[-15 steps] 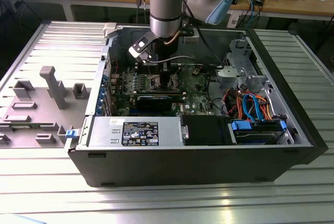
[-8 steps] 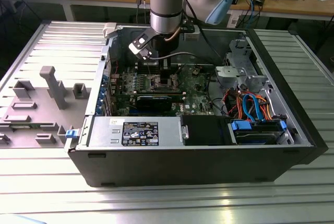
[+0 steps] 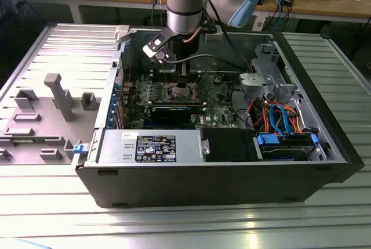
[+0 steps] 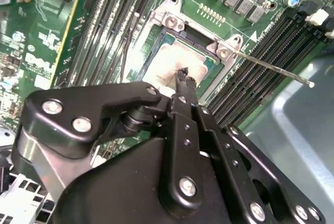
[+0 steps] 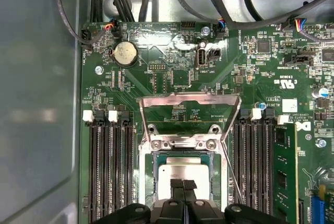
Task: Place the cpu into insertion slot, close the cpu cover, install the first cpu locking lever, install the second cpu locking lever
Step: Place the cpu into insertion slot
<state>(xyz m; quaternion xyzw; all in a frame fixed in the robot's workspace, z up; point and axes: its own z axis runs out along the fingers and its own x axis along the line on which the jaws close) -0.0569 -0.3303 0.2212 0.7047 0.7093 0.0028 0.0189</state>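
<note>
We see the gripper (image 5: 183, 185) with fingers pressed together, tips seemingly touching the cpu (image 5: 182, 172) seated in the insertion slot (image 5: 148, 179); the cpu cover (image 5: 190, 99) lies open.

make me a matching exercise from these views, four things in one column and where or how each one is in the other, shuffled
Things:
1. cpu
2. cpu cover
3. end effector
4. coin battery

Places or states:
A. swung open, off the insertion slot
B. round and silvery, on the green motherboard
C. fingertips together, over the cpu's metal face
D. lying flat in the insertion slot

Pairs: 1-D, 2-A, 3-C, 4-B
</note>
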